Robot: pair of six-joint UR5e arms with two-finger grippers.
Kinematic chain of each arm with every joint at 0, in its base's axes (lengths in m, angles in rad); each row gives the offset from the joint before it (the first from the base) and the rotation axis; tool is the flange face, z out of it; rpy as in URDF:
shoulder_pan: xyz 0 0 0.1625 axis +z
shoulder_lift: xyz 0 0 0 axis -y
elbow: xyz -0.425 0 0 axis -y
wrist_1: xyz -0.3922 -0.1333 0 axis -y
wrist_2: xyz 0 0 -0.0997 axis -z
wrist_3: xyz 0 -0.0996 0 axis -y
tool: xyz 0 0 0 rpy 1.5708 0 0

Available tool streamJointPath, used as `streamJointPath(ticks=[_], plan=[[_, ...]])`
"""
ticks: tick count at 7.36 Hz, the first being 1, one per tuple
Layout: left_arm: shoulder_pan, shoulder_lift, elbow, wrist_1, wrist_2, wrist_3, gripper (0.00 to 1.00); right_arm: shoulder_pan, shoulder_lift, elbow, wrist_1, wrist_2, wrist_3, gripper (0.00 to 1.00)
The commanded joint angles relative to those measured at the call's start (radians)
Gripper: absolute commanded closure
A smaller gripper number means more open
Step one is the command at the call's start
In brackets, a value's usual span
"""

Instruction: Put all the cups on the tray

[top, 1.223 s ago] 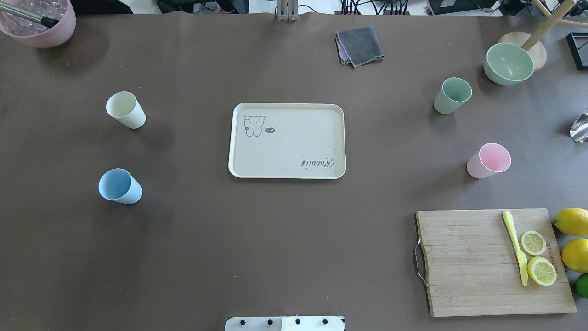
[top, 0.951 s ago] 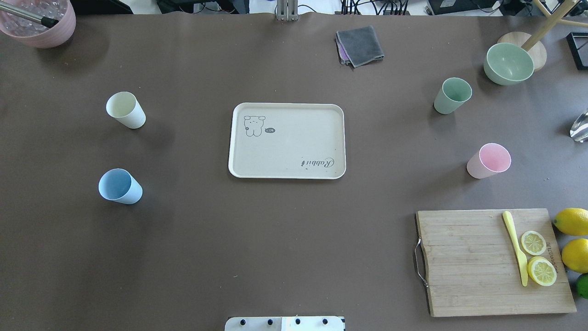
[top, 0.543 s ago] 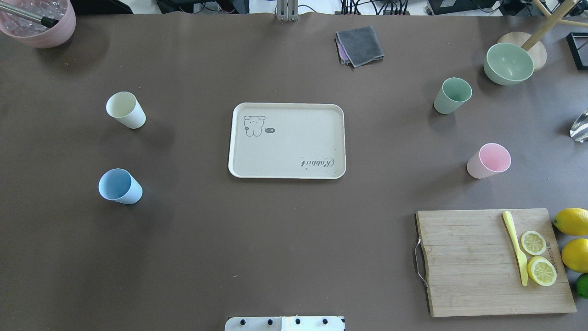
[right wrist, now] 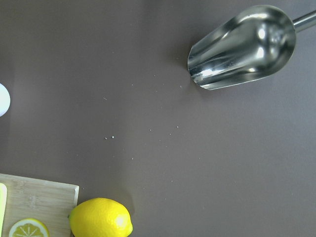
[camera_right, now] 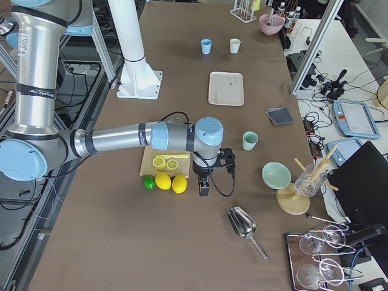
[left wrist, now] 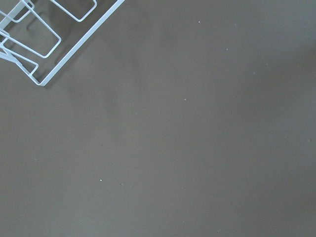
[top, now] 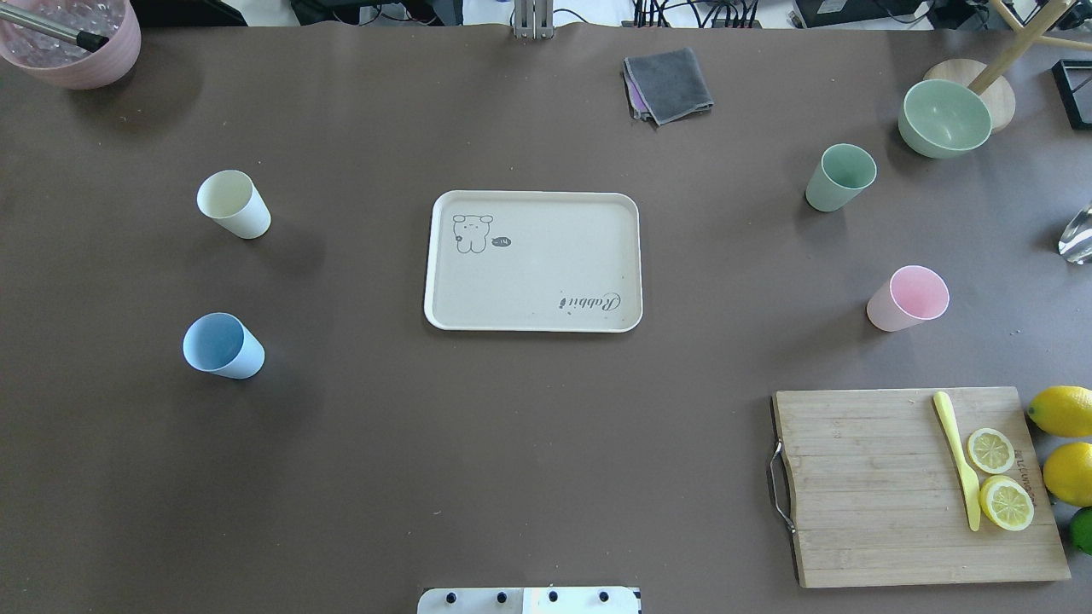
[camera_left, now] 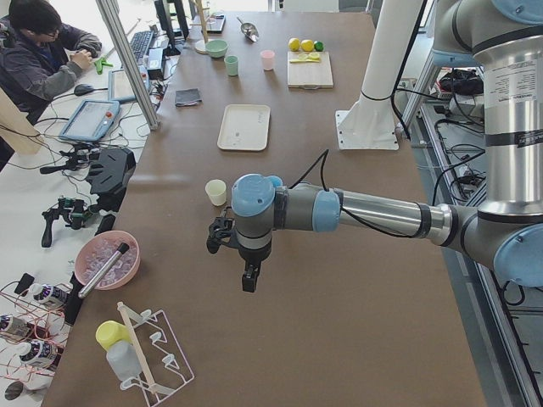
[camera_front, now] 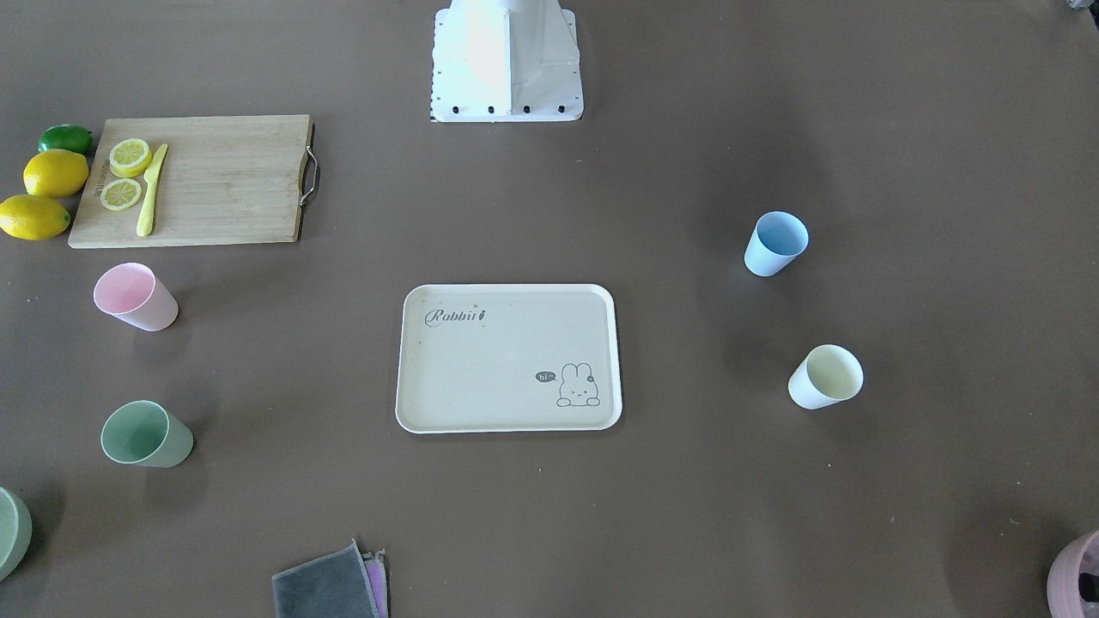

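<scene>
Exterior left view: the left gripper (camera_left: 247, 284) hangs pointing down over the brown table (top: 512, 469). Whether it is clenched or released cannot be told from here. Its wrist camera sees only tabletop and a corner of a white wire rack (left wrist: 29, 44), which stands behind it toward the table's end. A pink bowl (camera_left: 108, 259) with a scoop in it sits to its operators' side. Just beyond the gripper, toward the table's middle, stands the cream cup (top: 233, 205). The blue cup (top: 223, 345) stands beside that one, partly hidden in this view by the arm's wrist.

The right gripper (camera_right: 204, 188) hangs over the other end of the table, and its state cannot be told either. Two lemons (camera_right: 171, 182) and a lime (camera_right: 149, 182) lie just beside it, and a metal scoop (camera_right: 242, 223) lies behind it. The cutting board (top: 904, 486) carries a yellow knife (top: 959, 460) and lemon slices (top: 998, 477), and lies near this gripper and the pink cup (top: 909, 298). The green cup (top: 840, 176) stands farther on, near a green bowl (top: 944, 118) and a folded grey cloth (top: 668, 83).

All four cups are upright on the table, none on the tray (top: 444, 256). The tray lies at the centre, well apart from both grippers. It reads "Rabbit", with "hi~" beside a bunny drawing. The board's burned-in mark is too small to read.
</scene>
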Motion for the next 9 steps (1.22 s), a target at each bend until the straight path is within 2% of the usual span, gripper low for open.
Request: streamJointPath(ticks=[1,3,5,6,7,8,9], plan=[[0.002,-0.141,0.041,-0.075,0.005,0.000,0.02,0.022,0.067,0.002,0.099,-0.002,0.008,0.00],[0.004,-0.154,0.073,-0.179,-0.003,-0.011,0.02,0.039,0.075,-0.001,0.109,0.001,0.005,0.00],[0.013,-0.227,0.116,-0.200,-0.003,-0.021,0.02,0.038,0.087,-0.053,0.133,0.062,0.008,0.00],[0.056,-0.246,0.133,-0.212,-0.001,-0.055,0.02,0.038,0.114,-0.057,0.149,0.061,0.075,0.00],[0.109,-0.260,0.155,-0.296,0.000,-0.146,0.02,-0.005,0.136,-0.057,0.153,0.059,0.171,0.00],[0.227,-0.293,0.220,-0.383,0.006,-0.255,0.02,-0.049,0.168,-0.055,0.153,0.058,0.265,0.00],[0.290,-0.368,0.332,-0.466,0.008,-0.376,0.02,-0.112,0.208,-0.055,0.155,0.047,0.372,0.00]])
